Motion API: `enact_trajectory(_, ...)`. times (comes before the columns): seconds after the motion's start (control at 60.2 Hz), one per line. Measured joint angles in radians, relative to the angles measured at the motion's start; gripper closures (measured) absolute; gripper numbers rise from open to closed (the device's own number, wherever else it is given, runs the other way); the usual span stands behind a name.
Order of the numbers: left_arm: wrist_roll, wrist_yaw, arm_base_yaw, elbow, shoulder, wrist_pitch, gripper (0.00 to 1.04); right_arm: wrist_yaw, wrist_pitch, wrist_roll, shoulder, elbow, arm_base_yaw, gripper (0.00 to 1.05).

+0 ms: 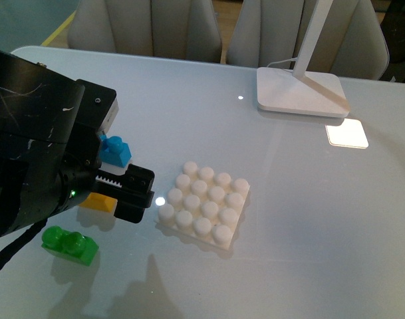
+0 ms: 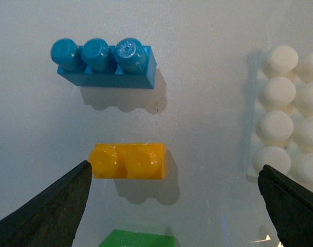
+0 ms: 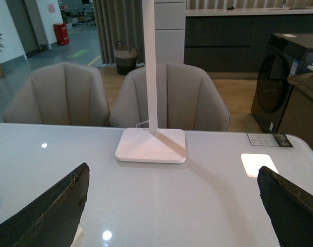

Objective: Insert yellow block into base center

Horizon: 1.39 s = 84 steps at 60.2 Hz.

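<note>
The yellow block (image 2: 128, 161) lies on the table, two studs up; in the front view only a sliver of the yellow block (image 1: 99, 201) shows under my left arm. My left gripper (image 2: 176, 208) is open and hovers above the table, the block just inside its one finger. In the front view the left gripper (image 1: 132, 194) sits just left of the white studded base (image 1: 203, 205). The base's edge also shows in the left wrist view (image 2: 287, 121). My right gripper (image 3: 174, 208) is open and empty, away from the blocks, facing the lamp.
A blue three-stud brick (image 2: 106, 63) lies beyond the yellow block, and shows in the front view (image 1: 116, 150). A green brick (image 1: 70, 244) lies near the front left, its edge in the left wrist view (image 2: 138, 239). A white lamp foot (image 1: 298, 92) stands at the back right.
</note>
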Motion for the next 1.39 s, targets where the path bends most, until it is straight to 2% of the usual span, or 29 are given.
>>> enact_trajectory(0.149,-0.066,0.024,0.014,0.057,0.029,-0.083,0.07,0.0,0.0,0.0,0.0,0.0,0.0,0.09)
enact_trajectory(0.315,-0.093,0.035,0.047,0.096,0.066,-0.109,0.07,0.0,0.0,0.0,0.0,0.0,0.0,0.09)
enact_trajectory(0.78,0.013,0.037,0.103,0.125,0.157,-0.069,0.07,0.0,0.0,0.0,0.0,0.0,0.0,0.09)
enact_trajectory(1.395,0.011,0.037,0.134,0.187,0.237,-0.098,0.07,0.0,0.0,0.0,0.0,0.0,0.0,0.09)
